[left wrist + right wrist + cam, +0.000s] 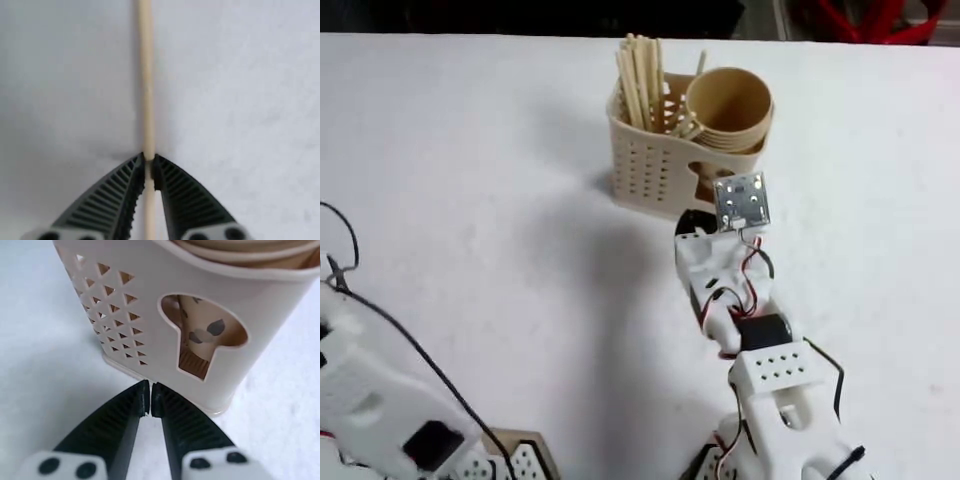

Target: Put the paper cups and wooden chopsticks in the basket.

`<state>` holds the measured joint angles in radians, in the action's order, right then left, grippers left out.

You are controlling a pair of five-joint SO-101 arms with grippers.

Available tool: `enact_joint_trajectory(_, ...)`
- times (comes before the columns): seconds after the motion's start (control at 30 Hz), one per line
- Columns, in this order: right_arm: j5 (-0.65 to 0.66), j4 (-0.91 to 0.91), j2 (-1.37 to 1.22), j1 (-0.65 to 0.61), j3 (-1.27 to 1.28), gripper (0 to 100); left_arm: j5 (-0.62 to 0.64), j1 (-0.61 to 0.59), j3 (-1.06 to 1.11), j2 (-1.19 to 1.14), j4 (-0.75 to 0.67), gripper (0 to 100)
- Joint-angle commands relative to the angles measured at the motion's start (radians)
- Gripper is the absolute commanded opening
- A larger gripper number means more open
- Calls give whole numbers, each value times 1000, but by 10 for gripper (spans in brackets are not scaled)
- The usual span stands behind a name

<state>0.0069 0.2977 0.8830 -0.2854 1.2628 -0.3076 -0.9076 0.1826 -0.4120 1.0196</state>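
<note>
Chopstick clamped in the left tool, away from the basket

Left tool's jaws are shut on the chopstick close to their tips, and it runs straight out over the bare tabletop; whether it is lifted clear I cannot tell. Right tool has its jaws together on nothing, just beside the basket's foot, under the keyhole cut-out that shows the cups. From above, the cups and a bundle of chopsticks stand in the basket. Risks, as I judge them: a grip so near the tips may let the thin chopstick swivel or slip out in transit; its long free end could strike the rim or the standing bundle; and the right tool, so near the wall, could block the approach or nudge the light basket over
</note>
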Motion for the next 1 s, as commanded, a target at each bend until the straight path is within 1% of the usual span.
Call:
enact_joint_trajectory(0.0, 0, -24, 25, 7, -14, 21, 54, 125, -11, 223, 63, 23)
enact_joint_trajectory(0.13, 0, -24, 25, 7, -14, 21, 95, 231, -11, 437, 121, 23)
enact_joint_trajectory(0.3, 0, -24, 25, 7, -14, 21, 166, 371, -18, 677, 160, 23)
enact_joint_trajectory(0.57, 0, -24, 25, 12, -14, 21, 301, 634, -20, 1006, 149, 23)
enact_joint_trajectory(0.77, 0, -24, 25, 12, -14, 21, 359, 808, -20, 1165, 29, 23)
enact_joint_trajectory(0.97, 0, -24, 27, 12, -14, 20, 382, 935, -8, 1188, -138, 23)
